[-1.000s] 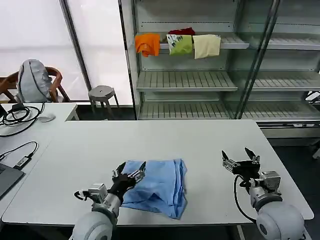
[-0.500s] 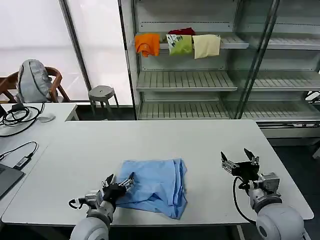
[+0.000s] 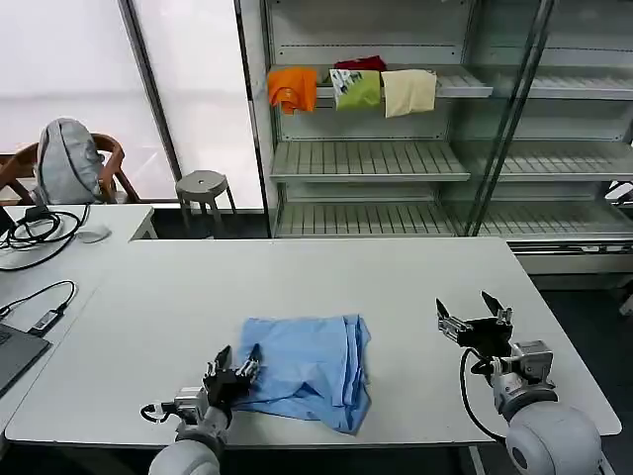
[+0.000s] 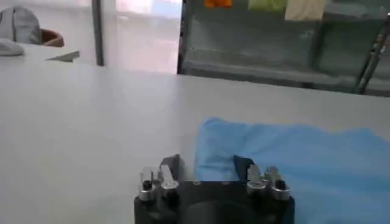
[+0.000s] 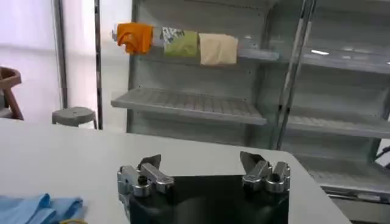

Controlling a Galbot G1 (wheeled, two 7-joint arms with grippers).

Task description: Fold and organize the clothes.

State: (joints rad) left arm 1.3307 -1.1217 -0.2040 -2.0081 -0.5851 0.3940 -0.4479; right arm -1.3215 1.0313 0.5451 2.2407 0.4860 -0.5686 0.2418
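Folding progress: the shirt [image 3: 309,368] is seen already gathered into a compact, roughly rectangular bundle, so most of the folding is judged done
Shirt place: it lies on the tabletop [image 3: 425,287], near the front edge and a little left of centre
Shirt state: layered folds are stacked along its right side, and the front right corner droops in a loose, rumpled point; the left part lies smoother and flatter
Long axis: the bundle is close to square, so a long axis is hard to call; the fold ridges are seen running from the far edge toward the front edge
Facing: no lettering can be made out on the upper surface, and collar and hem cannot be told apart
Left gripper [image 3: 232,370]: it is held low at the shirt's front left corner, jaws parted and gripping nothing; in the left wrist view the left gripper [image 4: 208,171] is aimed at the blue cloth's near edge
Right gripper [image 3: 474,320]: it is held above bare tabletop, well apart from the shirt on its right, jaws spread wide and empty; the right wrist view shows the same spread
What is left: the rumpled corner is judged to need tidying, and perhaps one more fold or squaring of the edges
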